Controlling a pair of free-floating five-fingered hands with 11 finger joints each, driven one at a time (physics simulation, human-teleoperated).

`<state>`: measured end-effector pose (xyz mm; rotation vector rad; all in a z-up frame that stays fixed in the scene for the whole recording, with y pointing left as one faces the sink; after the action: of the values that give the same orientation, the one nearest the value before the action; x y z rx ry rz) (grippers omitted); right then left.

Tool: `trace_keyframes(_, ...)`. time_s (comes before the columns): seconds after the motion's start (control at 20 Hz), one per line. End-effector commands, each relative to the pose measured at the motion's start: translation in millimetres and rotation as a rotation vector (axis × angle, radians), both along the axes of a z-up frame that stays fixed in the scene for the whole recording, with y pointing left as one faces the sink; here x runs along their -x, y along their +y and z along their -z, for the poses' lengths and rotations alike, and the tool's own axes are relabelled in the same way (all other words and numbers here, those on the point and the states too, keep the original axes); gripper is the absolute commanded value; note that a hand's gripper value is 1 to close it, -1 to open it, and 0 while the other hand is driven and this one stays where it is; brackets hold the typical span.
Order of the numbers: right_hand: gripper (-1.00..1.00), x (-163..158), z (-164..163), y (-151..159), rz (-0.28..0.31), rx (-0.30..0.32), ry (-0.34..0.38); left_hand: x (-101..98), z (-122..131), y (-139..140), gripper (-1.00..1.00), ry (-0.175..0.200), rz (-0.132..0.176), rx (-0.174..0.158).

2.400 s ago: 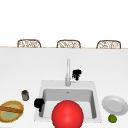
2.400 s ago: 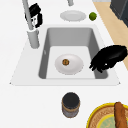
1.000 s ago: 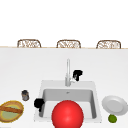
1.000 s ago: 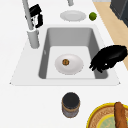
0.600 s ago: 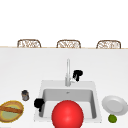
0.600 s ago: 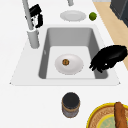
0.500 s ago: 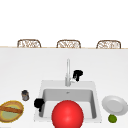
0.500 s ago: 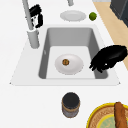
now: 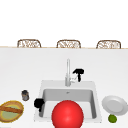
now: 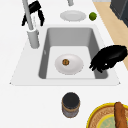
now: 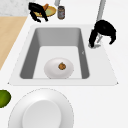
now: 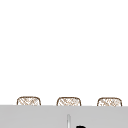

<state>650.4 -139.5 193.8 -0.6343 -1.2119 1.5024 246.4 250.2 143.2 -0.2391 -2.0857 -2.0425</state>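
- The right hand point(image 9: 78, 72) hangs just beside the faucet point(image 9: 68, 72), at the handle side; its fingers droop down, spread apart and curved, and I can't quite tell whether they touch the handle or only hover at it.
- The faucet stands at the back rim of the sink point(image 9: 97, 100), its spout reaching over the basin.
- The left hand point(image 9: 39, 102) floats over the sink's left front rim, fingers loosely curled downward, holding nothing.
- In the basin lies a white plate point(image 10: 69, 64) with a small brown piece of food point(image 10: 65, 62) on it.
- A large red ball point(image 9: 67, 114) blocks the front of the basin from the front.
- Left of the sink stand a dark jar point(image 9: 25, 95) and a yellow bowl point(image 9: 11, 111) with a brown stick across it.
- To the right, an empty white plate point(image 9: 115, 105) and a lime point(image 9: 112, 118).
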Motion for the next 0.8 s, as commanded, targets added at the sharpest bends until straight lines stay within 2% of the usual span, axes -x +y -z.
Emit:
trace_keyframes(0.0,-1.00,-2,-4,-5,-0.007,0.000,0.011,0.0,0,0,0.00,0.000,0.000,0.000)
trace_keyframes(0.55,-1.00,-2,-13,-30,-0.007,0.002,0.040,0.0,0,0,0.00,0.000,0.000,0.000)
trace_keyframes(0.75,-1.00,15,-14,-42,0.007,-0.002,0.020,0.0,0,0,0.00,0.000,0.000,0.000)
